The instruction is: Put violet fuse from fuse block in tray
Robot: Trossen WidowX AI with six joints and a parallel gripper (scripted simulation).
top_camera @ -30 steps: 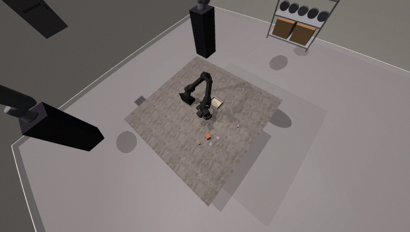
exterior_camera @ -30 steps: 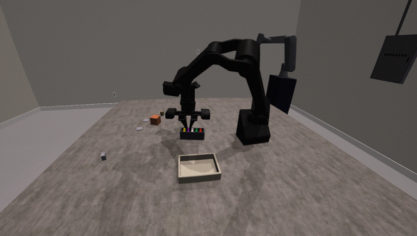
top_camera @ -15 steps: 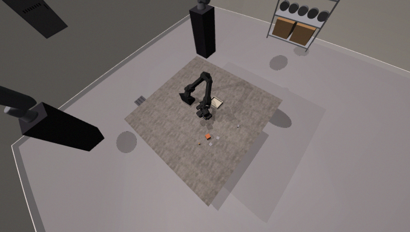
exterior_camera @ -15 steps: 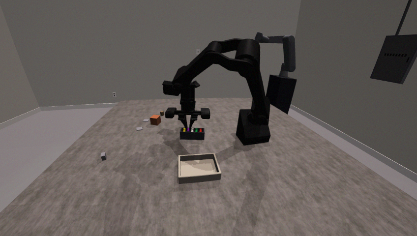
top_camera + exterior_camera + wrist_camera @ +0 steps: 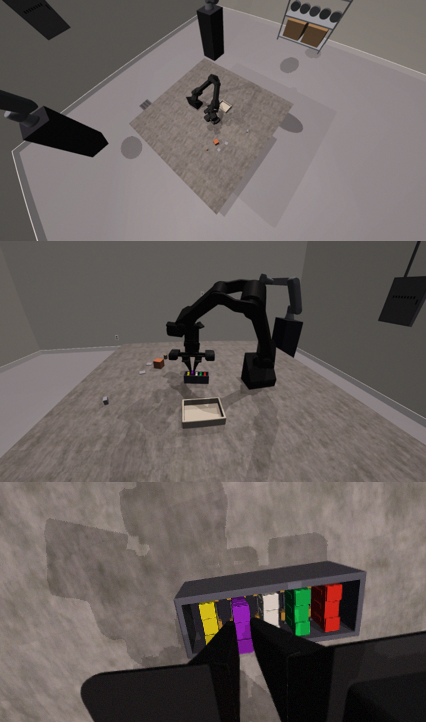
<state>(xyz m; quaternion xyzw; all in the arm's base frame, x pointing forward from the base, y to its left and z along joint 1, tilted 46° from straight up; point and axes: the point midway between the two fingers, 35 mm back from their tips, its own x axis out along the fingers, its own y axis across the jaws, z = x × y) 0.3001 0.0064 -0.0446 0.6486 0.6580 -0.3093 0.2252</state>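
My gripper point(image 5: 192, 371) point(image 5: 242, 626) points down and is shut on the violet fuse point(image 5: 192, 372) point(image 5: 241, 612). The fuse is upright and its top stands a little higher than the other fuses; its lower part is hidden. The dark fuse block point(image 5: 196, 379) point(image 5: 260, 583) also holds a yellow fuse point(image 5: 207, 613), a white fuse point(image 5: 270, 604), a green fuse point(image 5: 302, 612) and a red fuse point(image 5: 331, 608). The fingers pass close to yellow and white; I cannot tell whether they touch. The beige tray point(image 5: 224, 106) point(image 5: 203, 422) is empty.
An orange cube point(image 5: 215, 141) point(image 5: 158, 363), a small brown piece point(image 5: 206, 149) point(image 5: 165, 356) and two flat light pieces lie beyond the block in the exterior view. A small grey block point(image 5: 247, 131) point(image 5: 105, 400) lies off to the left there. The arm base point(image 5: 258, 373) stands right of the block.
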